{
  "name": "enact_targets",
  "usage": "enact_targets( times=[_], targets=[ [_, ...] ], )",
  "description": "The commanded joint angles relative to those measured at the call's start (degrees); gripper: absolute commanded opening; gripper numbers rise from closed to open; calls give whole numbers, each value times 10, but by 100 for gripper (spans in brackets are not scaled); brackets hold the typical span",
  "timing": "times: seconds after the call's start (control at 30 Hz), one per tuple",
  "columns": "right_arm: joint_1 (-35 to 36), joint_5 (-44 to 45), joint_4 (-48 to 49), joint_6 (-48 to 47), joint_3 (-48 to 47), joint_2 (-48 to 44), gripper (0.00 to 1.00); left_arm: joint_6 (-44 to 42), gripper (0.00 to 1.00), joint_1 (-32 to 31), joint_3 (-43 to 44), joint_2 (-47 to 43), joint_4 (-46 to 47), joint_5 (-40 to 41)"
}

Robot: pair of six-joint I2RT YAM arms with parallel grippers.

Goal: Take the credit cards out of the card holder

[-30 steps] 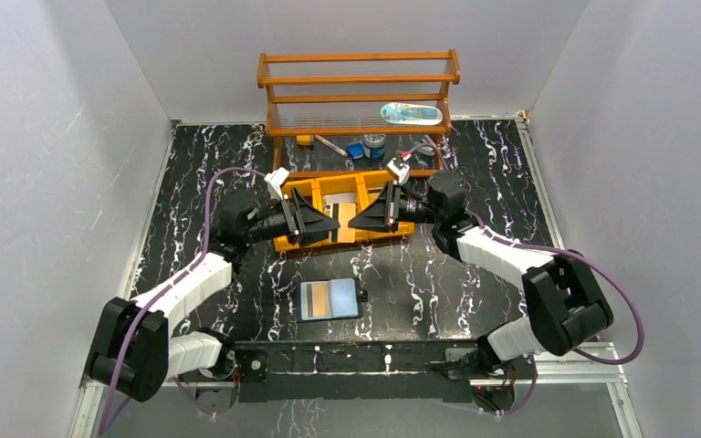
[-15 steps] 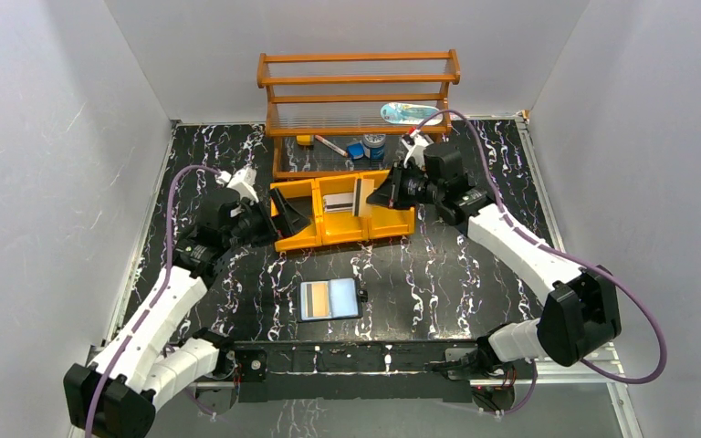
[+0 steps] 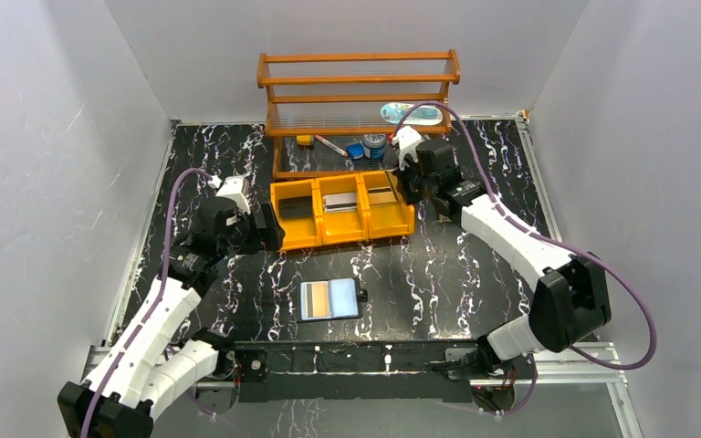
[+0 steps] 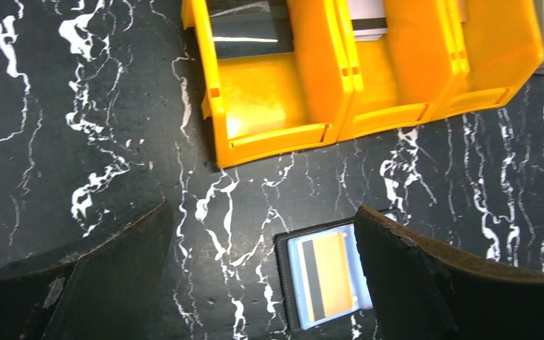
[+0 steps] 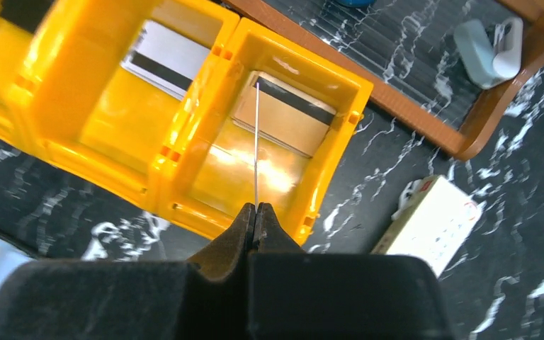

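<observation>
The card holder (image 3: 330, 299) lies open on the table near the front, black-rimmed and pale blue inside. A tan-brown credit card (image 3: 316, 299) with a dark stripe sits in its left panel; it also shows in the left wrist view (image 4: 329, 276). My left gripper (image 3: 271, 231) is open and empty, left of the yellow bin tray, with the holder (image 4: 289, 280) under its right finger (image 4: 425, 276). My right gripper (image 5: 255, 207) is shut on a thin card (image 5: 256, 142) seen edge-on, above the tray's right compartment (image 5: 283, 170). It also shows in the top view (image 3: 403, 187).
The yellow three-compartment bin tray (image 3: 342, 234) holds a dark card (image 3: 295, 207), a white striped card (image 3: 340, 203) and another card (image 5: 287, 113). A wooden rack (image 3: 358, 91) with small items stands behind it. A white box (image 5: 432, 219) lies right of the tray.
My left gripper has pulled back from the tray to its left and stands open. My right gripper has moved right and back over the right compartment, still shut on a card.
</observation>
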State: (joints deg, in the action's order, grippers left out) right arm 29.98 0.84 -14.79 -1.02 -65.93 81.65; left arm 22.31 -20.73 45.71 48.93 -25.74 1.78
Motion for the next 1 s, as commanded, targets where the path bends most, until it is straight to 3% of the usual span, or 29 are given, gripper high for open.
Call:
enact_targets(
  times=[0.0, 0.3, 0.63, 0.97],
  targets=[
    [13, -11, 39, -212, -21, 19, 0, -45, 98, 3, -22, -31, -1, 34],
    [31, 20, 16, -419, -64, 84, 0, -43, 98, 3, -83, -72, 28, 28],
    [31, 25, 42, -510, -99, 154, 0, -59, 98, 2, -83, -61, 42, 29],
    [32, 60, 50, -532, -115, 215, 0, -65, 98, 3, -86, -71, 46, 33]
  ],
)
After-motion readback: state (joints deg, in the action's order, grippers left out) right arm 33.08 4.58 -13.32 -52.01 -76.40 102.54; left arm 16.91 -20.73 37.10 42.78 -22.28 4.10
